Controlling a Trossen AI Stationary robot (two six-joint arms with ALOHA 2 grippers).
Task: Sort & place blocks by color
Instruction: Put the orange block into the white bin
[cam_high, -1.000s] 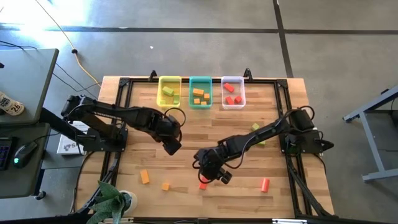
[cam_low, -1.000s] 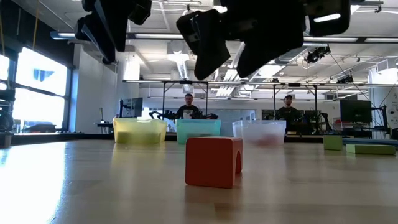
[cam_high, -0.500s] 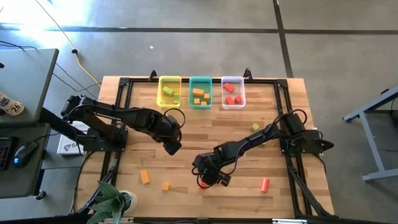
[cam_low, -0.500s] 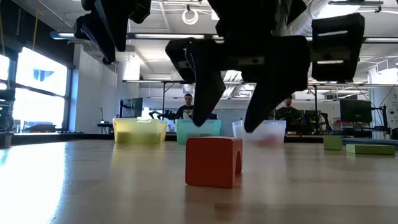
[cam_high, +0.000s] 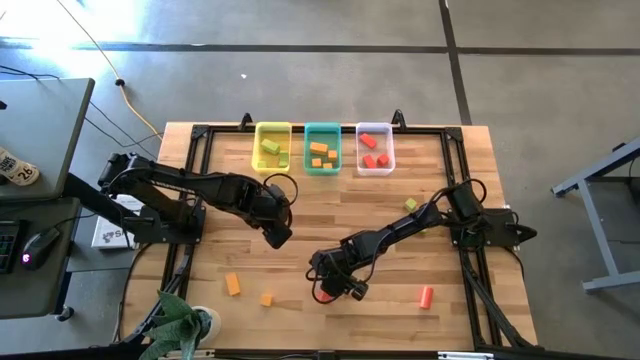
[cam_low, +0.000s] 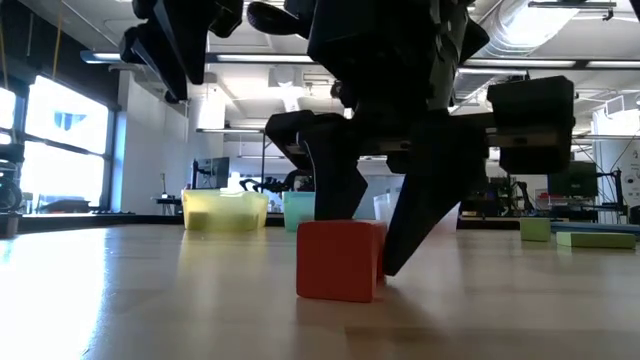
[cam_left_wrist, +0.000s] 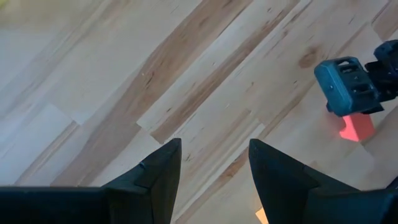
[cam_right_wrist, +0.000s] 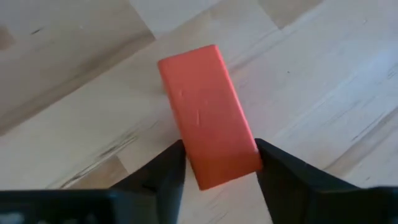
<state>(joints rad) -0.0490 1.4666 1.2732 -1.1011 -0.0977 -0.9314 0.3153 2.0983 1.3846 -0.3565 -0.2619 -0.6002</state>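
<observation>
My right gripper (cam_high: 333, 287) is open and low over a red cuboid block (cam_right_wrist: 208, 112) that lies flat on the table near the near edge. Its fingers stand on either side of one end of the block (cam_low: 340, 260). My left gripper (cam_high: 278, 235) is open and hovers above bare wood left of the middle (cam_left_wrist: 214, 162). Loose on the table lie a red cylinder (cam_high: 426, 296), two orange blocks (cam_high: 233, 284) (cam_high: 267, 299) and two green blocks (cam_high: 410, 204). My right gripper comes at the red block from above, pointing down, with one finger (cam_right_wrist: 165, 171) beside each long side of the block's end (cam_right_wrist: 227, 165). The block lies flat on the table. I cannot tell whether the fingers touch it.
Three bins stand in a row at the far edge: yellow (cam_high: 272, 128) with green blocks, teal (cam_high: 322, 170) with orange blocks, clear (cam_high: 374, 170) with red blocks. A potted plant (cam_high: 185, 325) sits at the near left corner. People show in the room beyond.
My right gripper has come down and slightly toward the table's left near corner onto the red block, from well above it until its fingers straddle it near the table top. The block has stayed in place.
</observation>
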